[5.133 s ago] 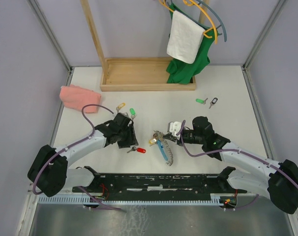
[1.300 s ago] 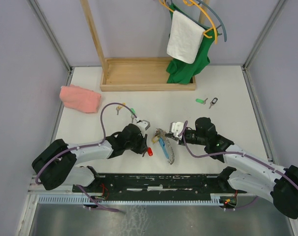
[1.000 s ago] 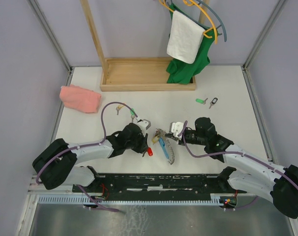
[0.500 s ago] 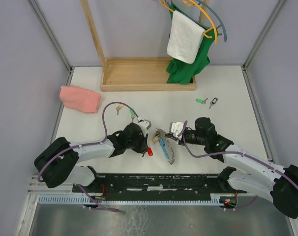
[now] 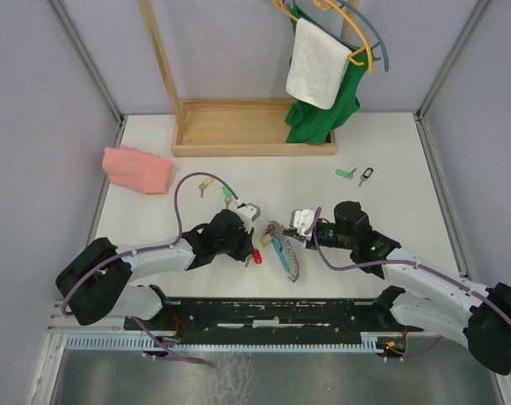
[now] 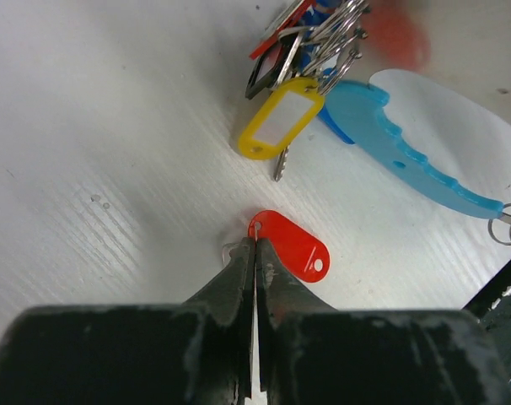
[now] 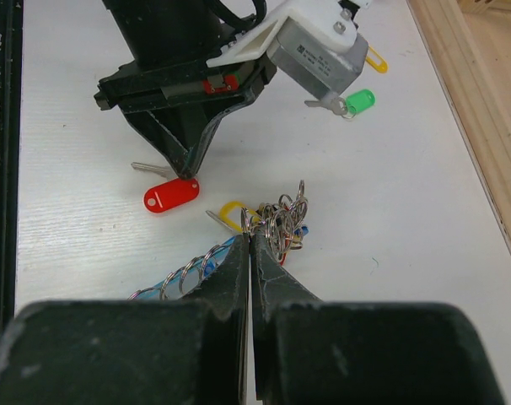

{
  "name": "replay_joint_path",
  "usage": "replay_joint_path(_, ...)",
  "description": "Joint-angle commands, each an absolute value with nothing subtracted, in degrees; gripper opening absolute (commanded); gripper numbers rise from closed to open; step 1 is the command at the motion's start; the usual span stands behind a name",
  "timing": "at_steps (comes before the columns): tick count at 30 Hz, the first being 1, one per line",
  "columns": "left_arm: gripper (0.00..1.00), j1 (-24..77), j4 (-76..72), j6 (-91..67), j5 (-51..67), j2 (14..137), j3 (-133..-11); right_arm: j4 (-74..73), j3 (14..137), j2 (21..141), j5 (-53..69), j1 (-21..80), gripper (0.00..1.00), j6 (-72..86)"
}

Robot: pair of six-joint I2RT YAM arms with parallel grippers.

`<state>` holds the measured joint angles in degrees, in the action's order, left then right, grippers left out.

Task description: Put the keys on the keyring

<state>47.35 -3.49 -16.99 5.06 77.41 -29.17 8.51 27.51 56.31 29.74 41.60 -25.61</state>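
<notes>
red-tagged key flat on table, just beside keyring. left gripper fingers together, pinching key where tag joins, probably to lift it for threading. right gripper clamped on keyring's ring cluster, apparently steadying it.

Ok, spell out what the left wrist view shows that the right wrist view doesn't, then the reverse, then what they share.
Left wrist only: the toothed light-blue piece in full, and the white label in the yellow tag.
Right wrist only: the green-tagged key, the wooden frame, and the right gripper shut on the keyring.
Both: the left gripper shut at the ring end of the red-tagged key, with the keyring's cluster of rings close by.
</notes>
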Motion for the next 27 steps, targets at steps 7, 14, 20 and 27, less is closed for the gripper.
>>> replay_joint_path(7, 0.03, 47.2, -23.1, -1.5, 3.9, 63.3, -22.9, 10.9, 31.2, 56.0, 28.8, 41.9, 0.01, -22.3)
replay_joint_path(14, 0.03, 47.2, -34.6, 6.6, 2.9, 58.6, -18.3, 7.8, 32.8, 55.7, 29.0, 41.9, 0.01, -23.1)
replay_joint_path(20, 0.03, 47.1, -37.4, 13.3, 5.0, 56.4, -17.7, 0.2, 37.9, 57.8, 30.4, 41.9, 0.01, -30.4)
replay_joint_path(27, 0.03, 47.0, -45.5, 21.0, 9.1, 53.3, -13.6, -3.7, 41.5, 58.9, 31.8, 41.9, 0.01, -39.1)
